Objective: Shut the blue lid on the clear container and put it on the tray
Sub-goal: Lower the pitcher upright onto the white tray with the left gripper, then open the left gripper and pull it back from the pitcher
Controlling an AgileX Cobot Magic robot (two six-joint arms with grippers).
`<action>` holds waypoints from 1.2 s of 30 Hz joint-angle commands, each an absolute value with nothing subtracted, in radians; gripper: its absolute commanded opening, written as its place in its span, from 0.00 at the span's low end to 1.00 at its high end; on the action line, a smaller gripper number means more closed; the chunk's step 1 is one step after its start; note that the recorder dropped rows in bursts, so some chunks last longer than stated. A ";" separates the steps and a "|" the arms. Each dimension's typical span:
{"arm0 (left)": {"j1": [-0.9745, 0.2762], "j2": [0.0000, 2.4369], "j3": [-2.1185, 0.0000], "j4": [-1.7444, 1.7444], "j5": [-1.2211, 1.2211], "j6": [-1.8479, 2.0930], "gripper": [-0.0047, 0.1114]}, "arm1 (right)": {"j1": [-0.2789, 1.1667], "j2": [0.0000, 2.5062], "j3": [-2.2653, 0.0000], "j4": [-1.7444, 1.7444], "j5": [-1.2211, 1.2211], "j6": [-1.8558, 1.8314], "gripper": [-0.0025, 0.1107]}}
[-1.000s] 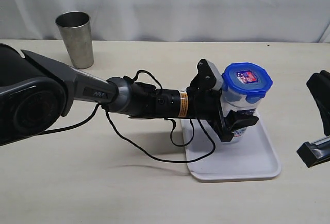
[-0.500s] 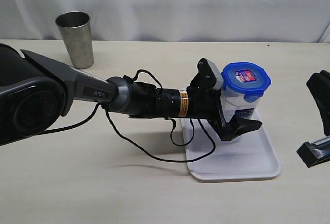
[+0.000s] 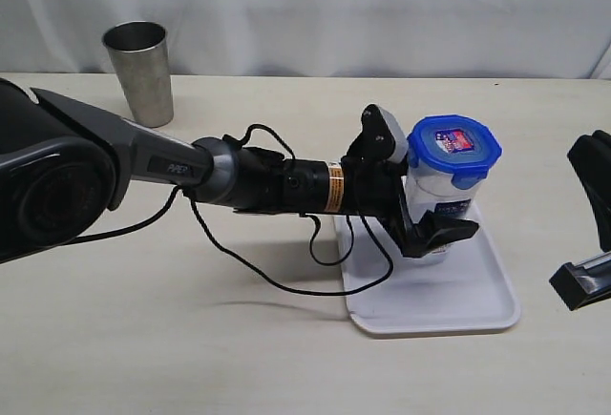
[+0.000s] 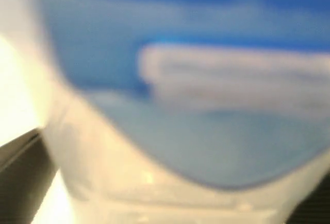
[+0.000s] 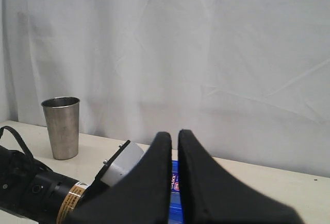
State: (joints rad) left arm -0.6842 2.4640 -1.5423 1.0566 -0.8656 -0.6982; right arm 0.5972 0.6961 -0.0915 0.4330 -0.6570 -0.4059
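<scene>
On white rectangular plastic tray [image 3: 477, 302] | tall clear plastic canister [image 3: 441, 196] upright, round blue lid [image 3: 456, 143] on | left hand [image 3: 445, 220] apart, far finger hidden | right hand [image 5: 174, 134] together

Steel cup [image 3: 139, 72] upright on beige table [image 3: 191, 339]; white curtain [image 3: 334, 5] behind

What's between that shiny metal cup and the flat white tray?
Only the robot's black left arm and its loose cable cross that stretch of table, seen in the exterior view.

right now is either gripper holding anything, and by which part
Nothing looks held: the left gripper is open around the lower body of the clear container, which stands on the tray; the right gripper is shut, empty.
</scene>
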 commanded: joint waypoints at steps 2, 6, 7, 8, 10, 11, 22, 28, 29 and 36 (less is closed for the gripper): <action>-0.673 2.440 -1.549 1.129 -0.845 -0.741 0.89 | 0.595 0.691 -0.087 0.433 -0.654 -0.411 0.06; -0.673 2.440 -1.549 1.134 -0.838 -0.741 0.89 | 0.595 0.691 -0.087 0.433 -0.654 -0.411 0.06; -0.671 2.438 -1.549 1.134 -0.839 -0.741 0.89 | 0.595 0.691 -0.087 0.433 -0.654 -0.411 0.06; -0.670 2.439 -1.549 1.136 -0.839 -0.743 0.89 | 0.595 0.691 -0.087 0.433 -0.654 -0.411 0.06; -0.661 2.436 -1.549 1.161 -0.834 -0.766 0.89 | 0.595 0.691 -0.087 0.433 -0.654 -0.411 0.06; -0.650 2.430 -1.549 1.192 -0.819 -0.798 0.89 | 0.595 0.691 -0.087 0.433 -0.654 -0.411 0.06; -0.594 2.305 -1.547 1.693 -0.760 -1.124 0.63 | 0.595 0.691 -0.087 0.433 -0.654 -0.411 0.06; -0.557 2.238 -1.547 1.744 -0.761 -1.261 0.63 | 0.595 0.691 -0.087 0.433 -0.654 -0.411 0.06; -0.549 2.229 -1.547 1.744 -0.761 -1.277 0.63 | 0.595 0.691 -0.087 0.433 -0.654 -0.411 0.06; -0.471 2.146 -1.547 1.744 -0.840 -1.435 0.36 | 0.595 0.691 -0.087 0.433 -0.654 -0.411 0.06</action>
